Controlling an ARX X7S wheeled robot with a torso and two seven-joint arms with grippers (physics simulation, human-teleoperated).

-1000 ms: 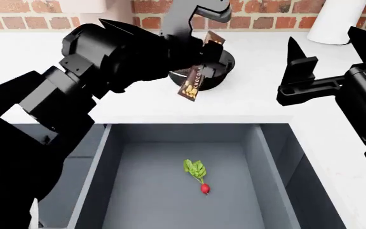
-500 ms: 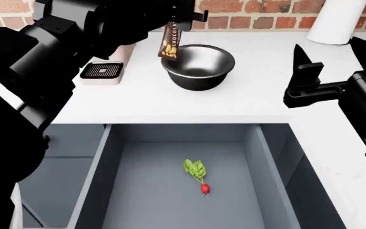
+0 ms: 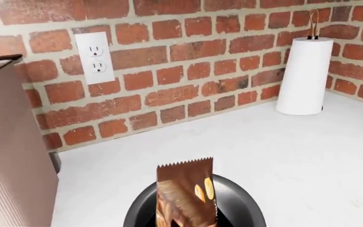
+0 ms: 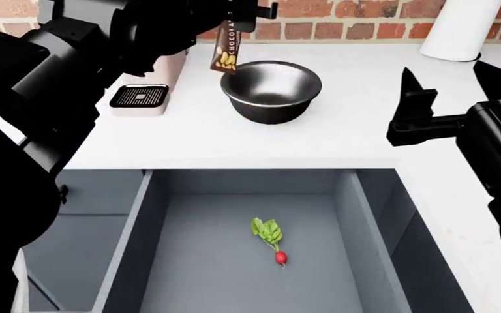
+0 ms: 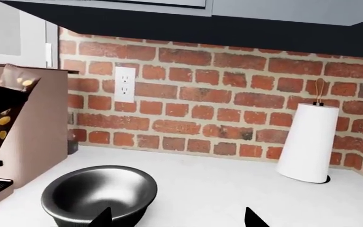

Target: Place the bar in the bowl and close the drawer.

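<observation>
My left gripper (image 4: 237,16) is shut on the brown chocolate bar (image 4: 226,47) and holds it hanging upright above the left rim of the dark steel bowl (image 4: 271,89) on the white counter. The left wrist view shows the bar (image 3: 185,196) over the bowl (image 3: 232,203); the tips of the jaws show at the bottom edge of that picture. My right gripper (image 4: 416,91) is open and empty over the counter to the right of the bowl; its fingertips (image 5: 251,218) show near the bowl (image 5: 99,191). The slate-grey drawer (image 4: 146,215) stands pulled out below the counter edge.
A red radish with green leaves (image 4: 271,238) lies in the drawer. A coffee machine (image 4: 141,94) stands left of the bowl. A white paper-towel roll (image 4: 459,26) stands at the back right, before the brick wall with an outlet (image 3: 96,57).
My left arm has lifted the bar up from in front of the bowl and carried it back and left, to hang above the bowl's left rim. The right gripper has barely moved.
</observation>
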